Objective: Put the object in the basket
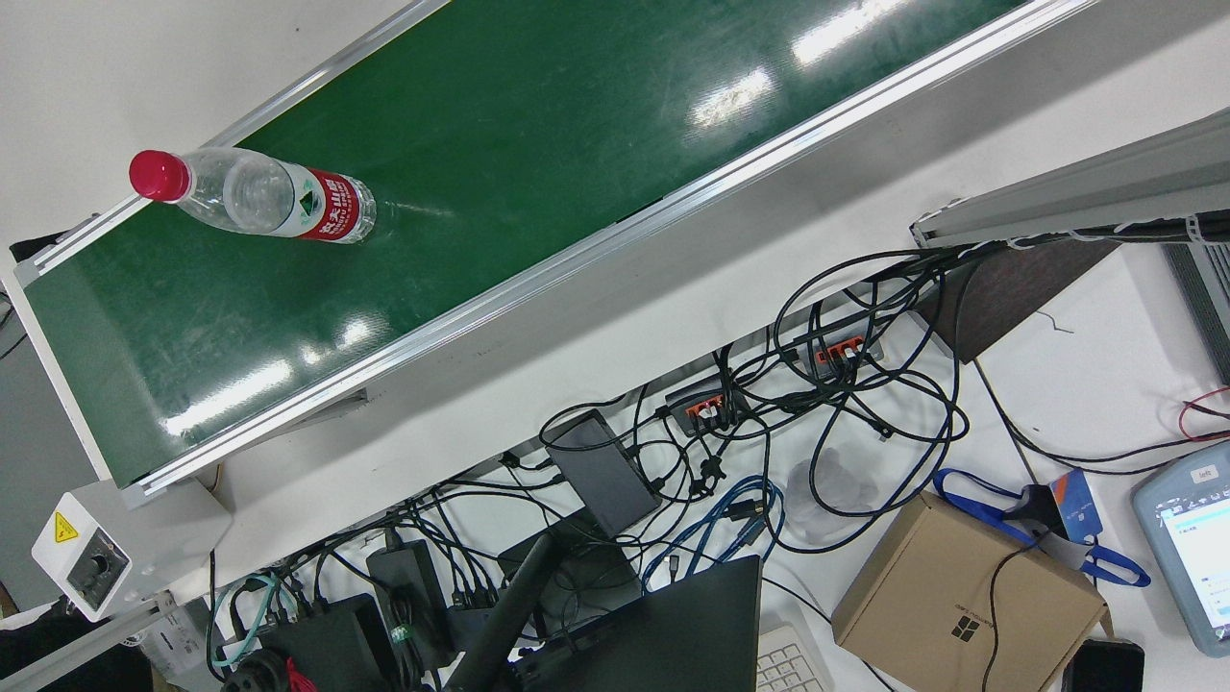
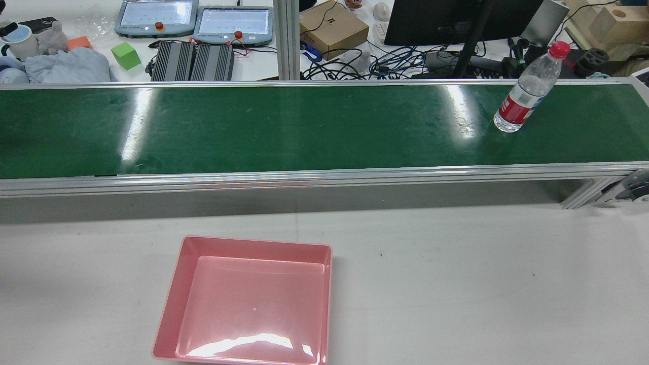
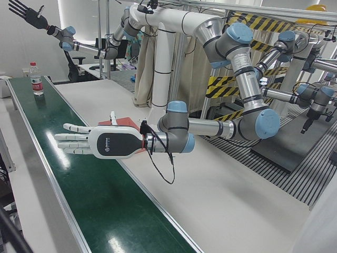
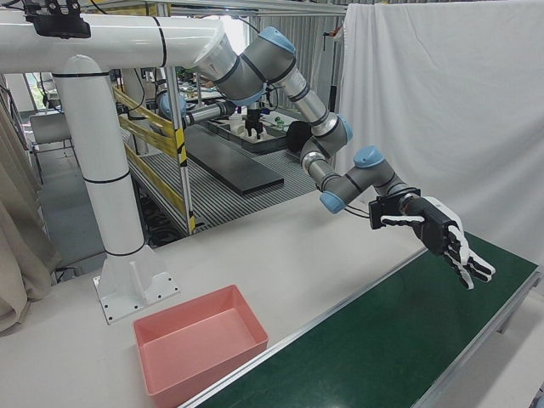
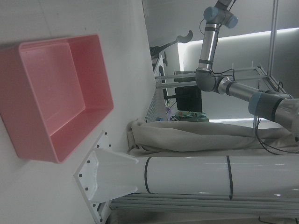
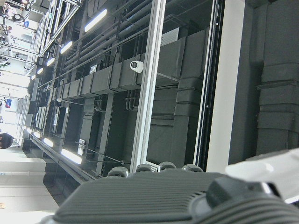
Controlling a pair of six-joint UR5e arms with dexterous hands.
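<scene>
The bottle (image 2: pixel 527 91) stands upright at the conveyor belt's (image 2: pixel 304 126) far right end, ungrasped, so the right hand (image 4: pixel 442 234), fingers spread and empty like the left hand (image 3: pixel 102 143), must grasp it before the pink basket (image 2: pixel 167 309)

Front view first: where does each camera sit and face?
Front view: above belt, facing down at bottle, cables; no robot.
Rear view: high behind, facing belt, basket; no robot.
Left-front view: belt end, facing along it; left hand, right hand.
Right-front view: front corner, facing pedestal, basket; left hand.
Left hand view: facing basket, pedestal; no hand.
Right hand view: facing ceiling; hand's casing.
Shared: front and rear show the bottle.
</scene>
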